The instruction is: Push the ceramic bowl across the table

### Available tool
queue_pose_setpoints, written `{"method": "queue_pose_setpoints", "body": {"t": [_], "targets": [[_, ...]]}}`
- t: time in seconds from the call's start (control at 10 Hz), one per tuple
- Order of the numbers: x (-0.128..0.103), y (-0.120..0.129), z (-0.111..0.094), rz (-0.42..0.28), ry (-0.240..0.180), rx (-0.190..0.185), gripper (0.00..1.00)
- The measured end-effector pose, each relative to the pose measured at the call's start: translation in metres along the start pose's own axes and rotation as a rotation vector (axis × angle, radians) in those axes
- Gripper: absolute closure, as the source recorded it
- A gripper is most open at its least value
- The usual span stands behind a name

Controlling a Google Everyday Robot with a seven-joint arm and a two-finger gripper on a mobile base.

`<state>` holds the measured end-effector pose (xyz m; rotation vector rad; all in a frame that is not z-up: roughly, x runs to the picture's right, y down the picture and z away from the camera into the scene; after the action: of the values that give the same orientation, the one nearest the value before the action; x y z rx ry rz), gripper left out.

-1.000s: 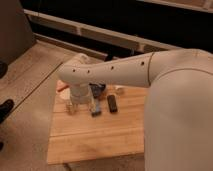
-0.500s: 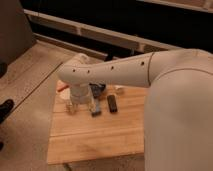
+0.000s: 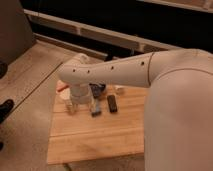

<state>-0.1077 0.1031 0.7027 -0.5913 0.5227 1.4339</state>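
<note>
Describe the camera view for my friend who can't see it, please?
A big white robot arm stretches over a pale wooden table, its gripper pointing down near the table's far corner at picture-left. Beside the gripper sit a dark ceramic bowl, partly hidden by the arm, a small black object and a bluish one.

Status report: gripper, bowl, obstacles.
Gripper at far-left of pale wooden plank table. Dark grey-black round ceramic bowl beside it, partly hidden by white arm. Black oblong block close.
</note>
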Motion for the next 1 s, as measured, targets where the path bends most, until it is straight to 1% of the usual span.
{"method": "queue_pose_setpoints", "body": {"t": [0.6,0.7,0.8,1.0], "targets": [[-0.001,0.000,0.000,-0.001,-0.002,0.000,0.35],[-0.008,-0.002,0.001,-0.006,-0.028,0.013,0.35],[-0.017,-0.005,-0.002,-0.014,-0.069,0.029,0.35],[-0.043,-0.008,-0.019,-0.058,-0.200,0.059,0.35]]}}
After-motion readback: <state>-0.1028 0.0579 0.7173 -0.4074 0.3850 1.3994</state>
